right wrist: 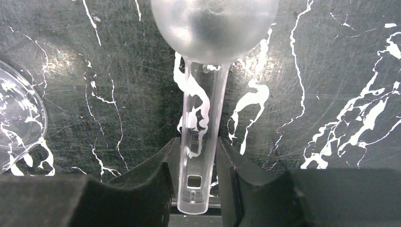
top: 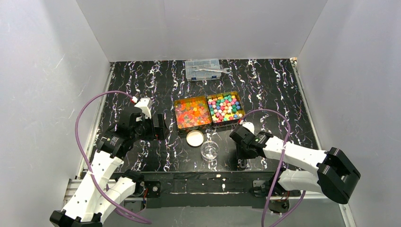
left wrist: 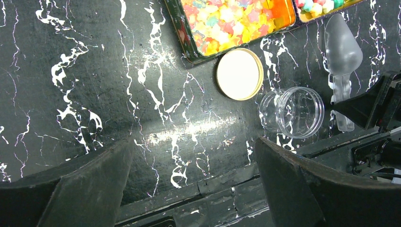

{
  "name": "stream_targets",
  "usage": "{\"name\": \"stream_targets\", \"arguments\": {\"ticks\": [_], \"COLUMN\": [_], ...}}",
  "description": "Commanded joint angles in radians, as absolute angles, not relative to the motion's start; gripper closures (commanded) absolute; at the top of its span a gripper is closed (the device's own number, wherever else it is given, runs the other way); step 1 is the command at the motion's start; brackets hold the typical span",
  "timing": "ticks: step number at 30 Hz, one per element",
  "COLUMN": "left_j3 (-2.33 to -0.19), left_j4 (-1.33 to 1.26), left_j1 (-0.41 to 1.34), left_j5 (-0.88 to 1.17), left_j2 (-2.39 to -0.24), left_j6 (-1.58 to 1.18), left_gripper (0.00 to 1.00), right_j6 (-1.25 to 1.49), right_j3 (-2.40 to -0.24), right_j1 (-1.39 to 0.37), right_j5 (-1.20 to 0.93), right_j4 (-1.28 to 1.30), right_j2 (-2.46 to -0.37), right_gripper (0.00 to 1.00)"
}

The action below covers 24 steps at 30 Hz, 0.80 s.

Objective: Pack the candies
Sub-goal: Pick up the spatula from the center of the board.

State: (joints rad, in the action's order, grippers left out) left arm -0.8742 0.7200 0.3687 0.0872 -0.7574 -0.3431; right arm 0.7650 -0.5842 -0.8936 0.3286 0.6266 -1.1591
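The candies fill two tins at the middle of the table: glossy red, orange and yellow ones (top: 192,113) on the left and pastel ones (top: 225,107) on the right. In front of them stand a clear empty jar (top: 209,150) and its white lid (top: 195,138). Right of the jar lies a clear plastic spoon (right wrist: 198,118), bowl pointing toward the tins. My right gripper (right wrist: 198,156) is down on the table with its fingers pressed against both sides of the spoon's handle. Left of the tins hovers my left gripper (top: 161,126), wide open with nothing between its fingers (left wrist: 293,179).
A clear compartment box (top: 203,68) with a wrench on it sits at the back of the table. The black rail along the table's near edge (top: 198,182) runs just in front of the jar and spoon. White walls enclose the table on three sides.
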Motion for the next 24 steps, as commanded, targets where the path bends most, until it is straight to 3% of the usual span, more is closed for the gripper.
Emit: {"name": "stream_targets", "arguments": {"ticks": [1, 6, 8, 18, 24], "left_j3": [-0.867, -0.865, -0.864, -0.871, -0.952], "left_j4": [0.741, 0.737, 0.731, 0.686, 0.658], "left_j1": [0.369, 0.368, 0.368, 0.377, 0.383], "left_j5": [0.099, 0.130, 0.141, 0.282, 0.545], "left_j2": [-0.750, -0.753, -0.753, -0.760, -0.741], "left_j6": [-0.339, -0.334, -0.331, -0.296, -0.269], "left_gripper": [0.01, 0.01, 0.01, 0.01, 0.01], "right_j6": [0.782, 0.777, 0.773, 0.703, 0.576], "right_j3": [-0.598, -0.610, -0.628, -0.767, -0.960], "right_j1": [-0.906, -0.910, -0.910, -0.910, -0.910], "right_j5": [0.371, 0.369, 0.376, 0.286, -0.084], "right_j4": [0.615, 0.624, 0.647, 0.729, 0.658], "right_j2": [-1.166, -1.153, -1.132, -0.985, -0.963], "right_gripper": [0.63, 0.84, 0.88, 0.91, 0.92]}}
